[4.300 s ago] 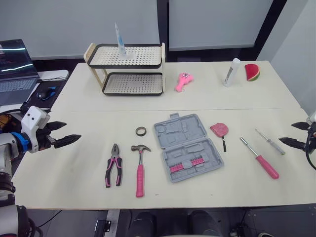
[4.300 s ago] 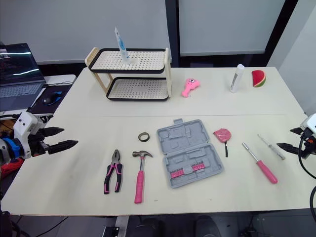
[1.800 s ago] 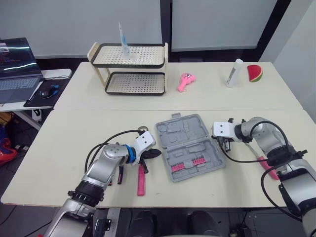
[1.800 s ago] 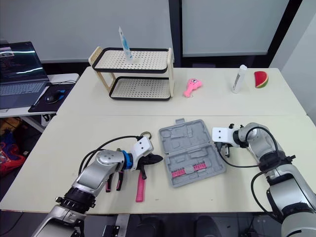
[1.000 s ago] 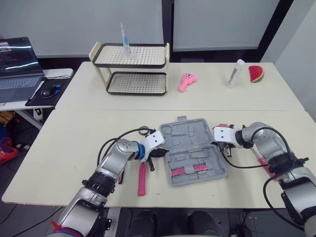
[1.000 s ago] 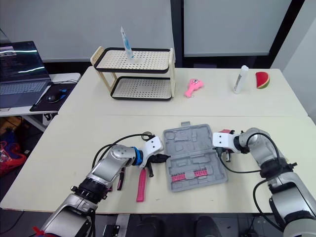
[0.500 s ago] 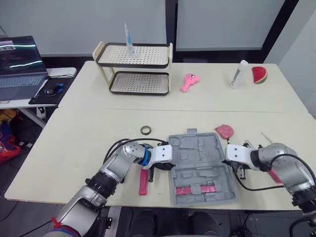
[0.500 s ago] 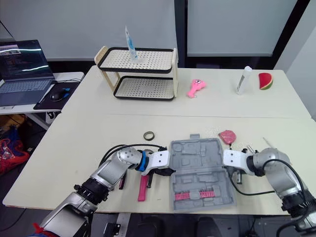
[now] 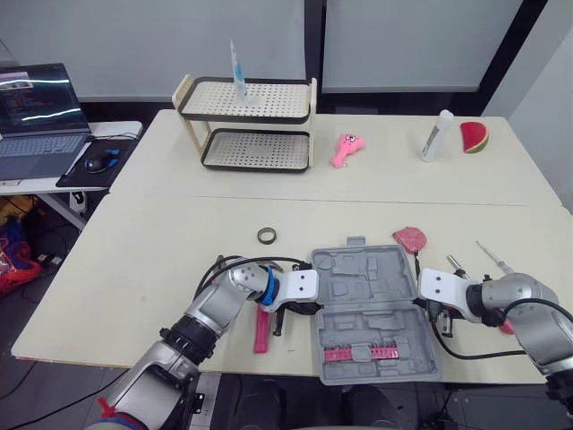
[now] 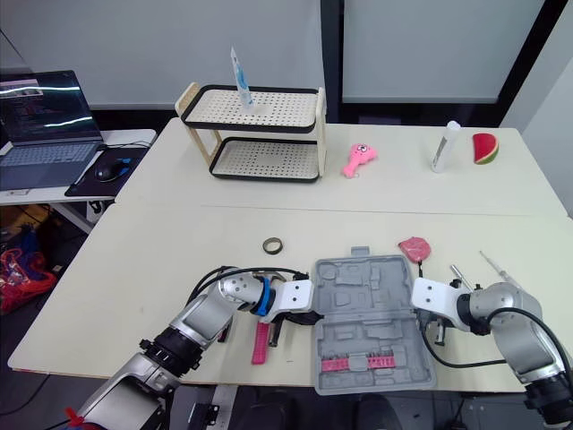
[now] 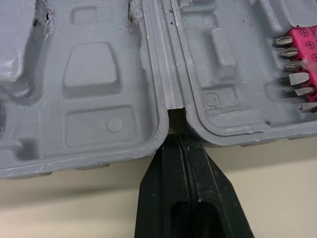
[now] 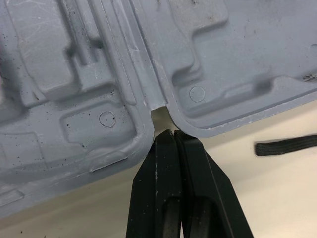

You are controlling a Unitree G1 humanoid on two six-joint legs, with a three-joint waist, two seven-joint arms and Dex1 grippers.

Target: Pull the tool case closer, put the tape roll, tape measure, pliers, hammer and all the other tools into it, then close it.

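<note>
The left claw (image 11: 178, 141) has its two black fingers pressed together. Its tip sits right at the little hinge gap on one side of the open gray tool case (image 9: 372, 309). The right claw (image 12: 172, 135) is squeezed together too, at the hinge gap on the other side. The case lies near the table's (image 9: 152, 242) front edge. The tape roll (image 9: 266, 236) and pink tape measure (image 9: 410, 238) lie just behind it.

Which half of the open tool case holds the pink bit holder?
The half of the tool case nearer the robot: the pink bit holder lies near its front edge. The far half, with the handle, is empty.
</note>
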